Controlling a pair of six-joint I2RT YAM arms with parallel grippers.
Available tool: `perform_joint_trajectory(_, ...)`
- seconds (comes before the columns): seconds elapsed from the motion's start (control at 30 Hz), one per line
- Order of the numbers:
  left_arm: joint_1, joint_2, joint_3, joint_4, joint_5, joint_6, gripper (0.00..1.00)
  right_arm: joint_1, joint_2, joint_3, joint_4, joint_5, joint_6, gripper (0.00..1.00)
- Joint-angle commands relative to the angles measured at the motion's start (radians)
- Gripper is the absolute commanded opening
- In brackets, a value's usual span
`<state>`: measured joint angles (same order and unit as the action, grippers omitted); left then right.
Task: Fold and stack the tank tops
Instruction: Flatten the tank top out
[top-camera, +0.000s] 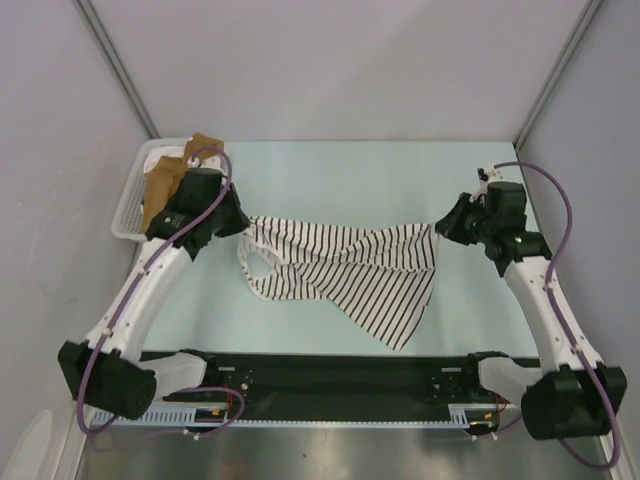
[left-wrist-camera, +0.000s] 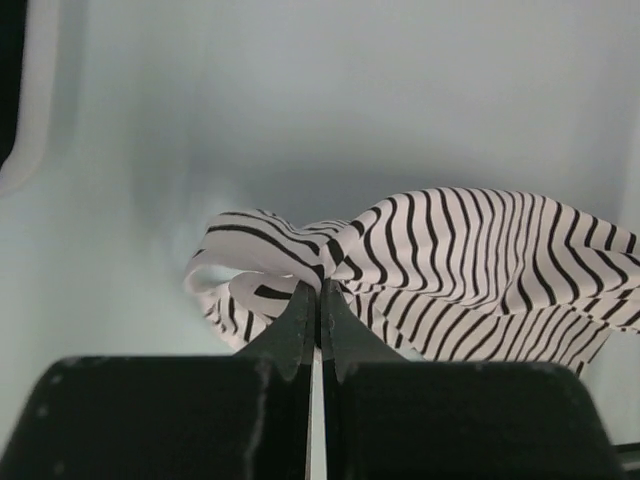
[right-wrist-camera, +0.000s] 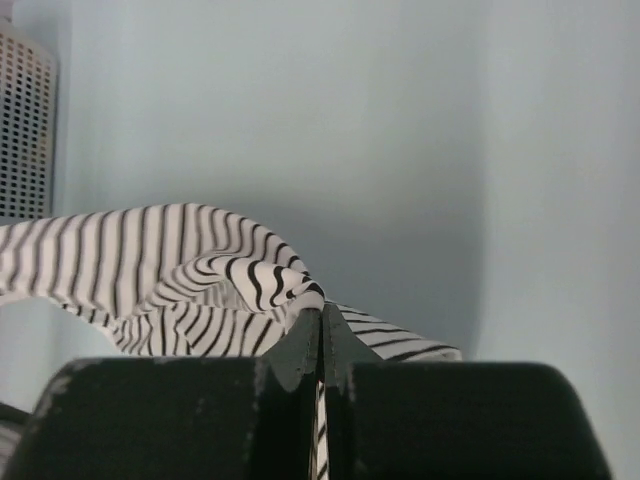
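A white basket (top-camera: 128, 205) holding a brown cloth (top-camera: 158, 192) sits just behind and to the left of the left fingers (top-camera: 243, 222), at the edge of the tabletop (top-camera: 330, 165). The left fingers are pressed together on one upper corner of the striped tank top (top-camera: 350, 270) (a looped strap bunches just ahead of their tips in the left wrist view). The top spans across to the right fingers (top-camera: 438, 226), sagging between the two. Its lower part trails toward the arm bases, and I cannot tell whether it touches the tabletop. The right fingers are also clamped tight, pinching the opposite corner, with striped folds spilling left of their tips.
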<state>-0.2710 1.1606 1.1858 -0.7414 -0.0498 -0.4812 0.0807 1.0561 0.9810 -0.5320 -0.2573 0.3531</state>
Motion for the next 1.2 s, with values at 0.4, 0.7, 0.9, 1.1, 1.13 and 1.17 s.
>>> perform_joint_trajectory(0.4,0.064,0.672,0.397,0.159,-0.016,-0.036,0.89,-0.157,0.663,0.318,0.356,-0.109,0.208,0.77)
perform_joint_trajectory(0.7,0.014,0.387,0.117,0.284,0.014,-0.014,1.0,-0.136,0.423,-0.035,0.435,-0.048,0.169,0.56)
perform_joint_trajectory(0.9,-0.057,0.297,-0.078,0.388,0.096,-0.016,0.97,-0.098,0.329,-0.142,0.425,0.013,0.126,0.56)
perform_joint_trajectory(1.1,-0.093,0.363,-0.15,0.445,0.148,-0.017,0.93,-0.084,0.331,-0.215,0.422,0.061,0.115,0.6)
perform_joint_trajectory(1.13,-0.094,0.363,-0.161,0.454,0.165,-0.019,0.93,-0.05,0.329,-0.228,0.417,0.072,0.109,0.61)
perform_joint_trajectory(1.17,-0.094,0.358,-0.185,0.483,0.177,-0.022,0.93,-0.045,0.325,-0.235,0.417,0.081,0.107,0.61)
